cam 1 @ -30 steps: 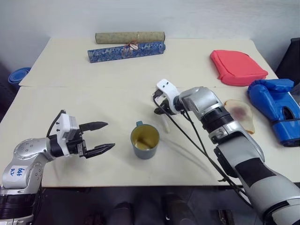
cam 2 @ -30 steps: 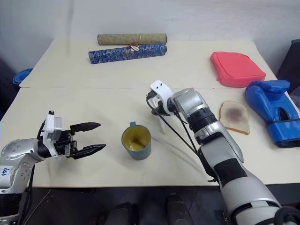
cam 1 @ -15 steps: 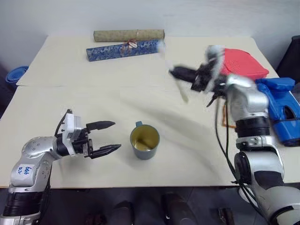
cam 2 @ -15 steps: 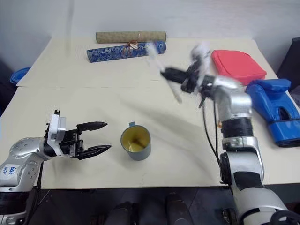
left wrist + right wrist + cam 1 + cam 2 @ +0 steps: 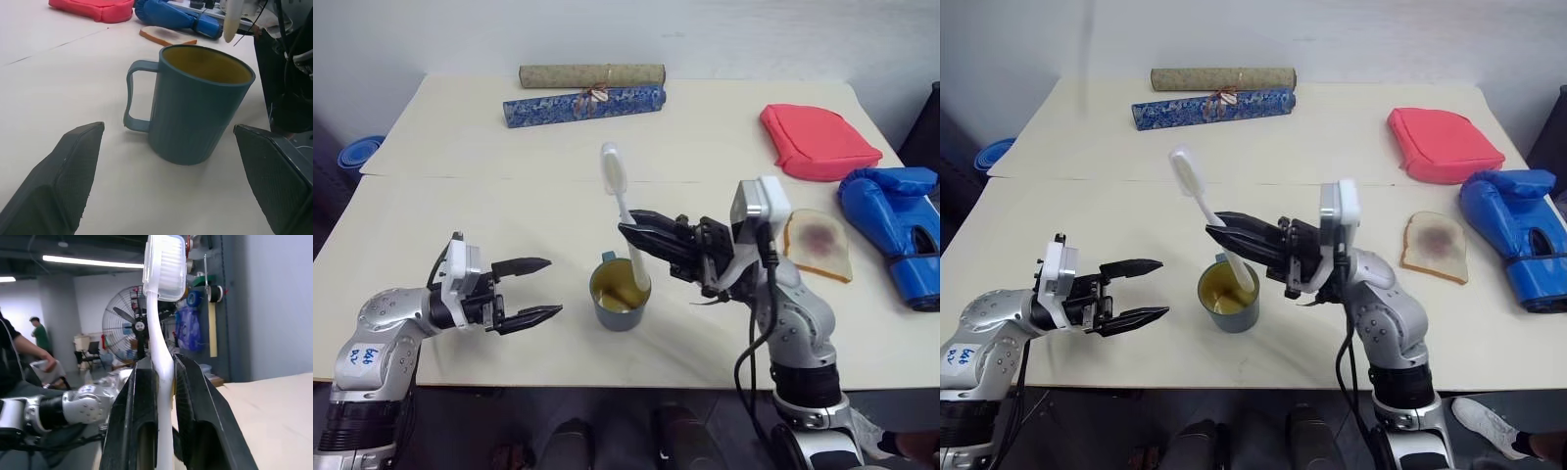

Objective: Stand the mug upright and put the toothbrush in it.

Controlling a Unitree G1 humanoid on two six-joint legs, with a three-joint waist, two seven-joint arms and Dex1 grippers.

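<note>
Swung back from the far side of the table, the right tool (image 5: 636,231) now hangs just above the mug (image 5: 620,294), clenched on the toothbrush (image 5: 618,192), where a second ago it was reaching down at the table beyond the mug. The mug stands upright on the table (image 5: 460,211), mouth up, handle turned away from the robot. The toothbrush runs steeply up, bristle head at the top and leaning a little to the robot's left; its lower end sits over or just inside the mug's rim, and which of the two cannot be told. So the coming move looks like a short drop along that long axis. The left tool (image 5: 535,289) is released, jaws wide, level with the mug and near its left side, touching nothing
</note>
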